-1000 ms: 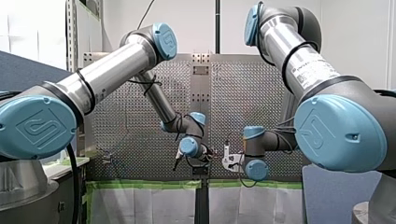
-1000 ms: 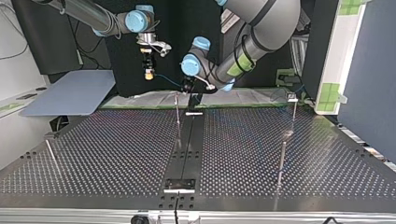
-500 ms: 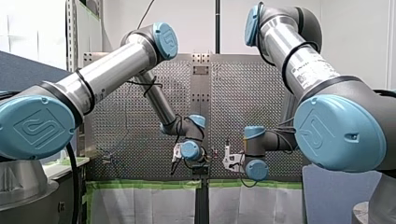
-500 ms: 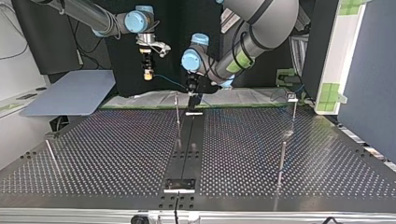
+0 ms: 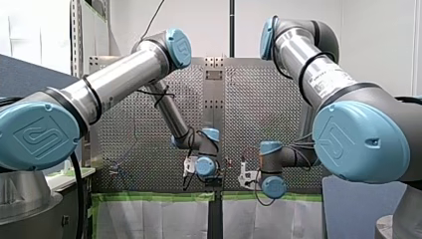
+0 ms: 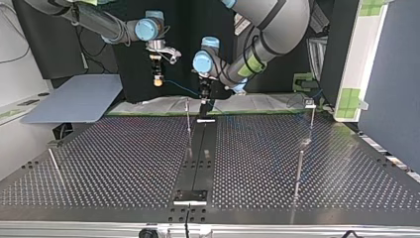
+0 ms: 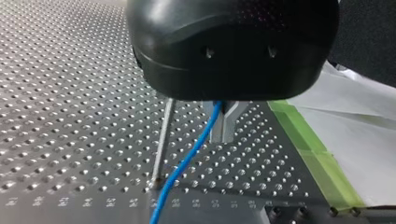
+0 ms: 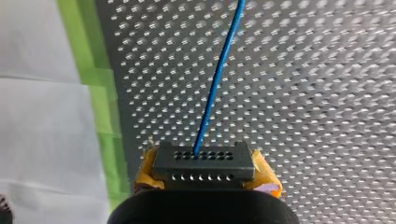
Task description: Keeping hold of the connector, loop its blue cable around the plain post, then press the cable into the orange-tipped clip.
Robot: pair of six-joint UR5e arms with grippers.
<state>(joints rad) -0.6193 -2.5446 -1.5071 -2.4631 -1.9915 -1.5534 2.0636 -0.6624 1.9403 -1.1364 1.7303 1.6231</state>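
Between the yellow pads of my right gripper [image 8: 205, 171] sits a black connector [image 8: 203, 161], and the gripper is shut on it. The blue cable [image 8: 219, 74] leaves the connector and runs ahead over the perforated table. In the top view my right gripper [image 6: 158, 79] hangs above the table's far edge, with the cable [image 6: 181, 89] slanting down to my left gripper [image 6: 203, 101]. My left gripper [image 7: 222, 130] points down, its metal fingers shut on the cable [image 7: 187, 163]. The plain post [image 7: 161, 144] stands just beside the cable and my left gripper; the same post [image 6: 187, 116] shows in the top view.
More thin posts stand on the perforated table [image 6: 124, 158]: one [image 6: 298, 171] at the top view's right and a leaning one [image 6: 54, 163] at its left. A small fixture on a stalk [image 6: 310, 104] is at the far right. Green tape [image 7: 317, 163] edges the table.
My left gripper has swung from a tilt to pointing straight down beside the post, with the cable still in it. My right gripper has hardly moved.
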